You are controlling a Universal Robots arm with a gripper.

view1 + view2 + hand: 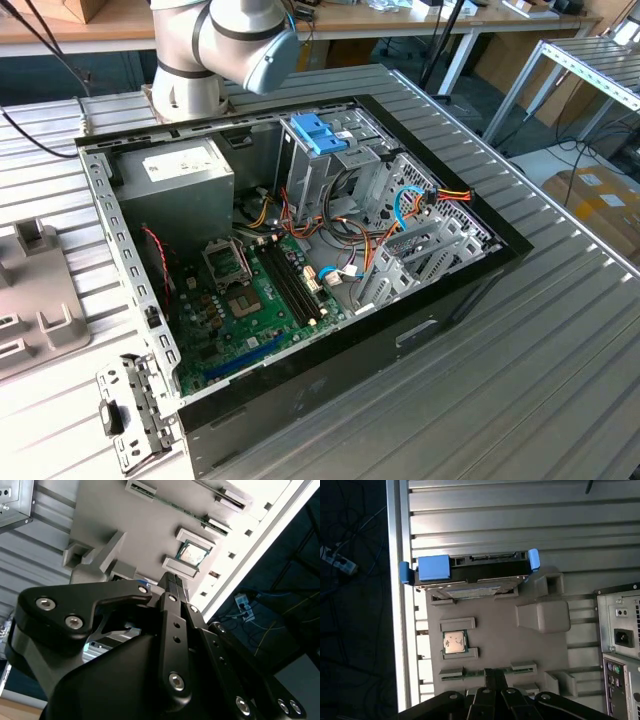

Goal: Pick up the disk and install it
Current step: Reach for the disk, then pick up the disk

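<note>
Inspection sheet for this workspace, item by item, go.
Surface: ribbed aluminium table carrying an open computer case.
Job's things: disk with blue rails sits at the edge of the grey fixture tray, not gripped.
Clutter: processor chip in the tray; metal bracket beside the case.
Grippers: gripper shut, empty, apart from the disk.
Cables: coloured wire bundles inside the case.
Surroundings: workbench, cardboard box.

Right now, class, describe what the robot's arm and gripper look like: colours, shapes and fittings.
In the exterior view, the arm is thick, rounded silver-grey tubing with a light-blue cap on one joint. In the second wrist view, the gripper is matt black, with angular linkage plates, shiny round screw heads and two slim fingers.
</note>
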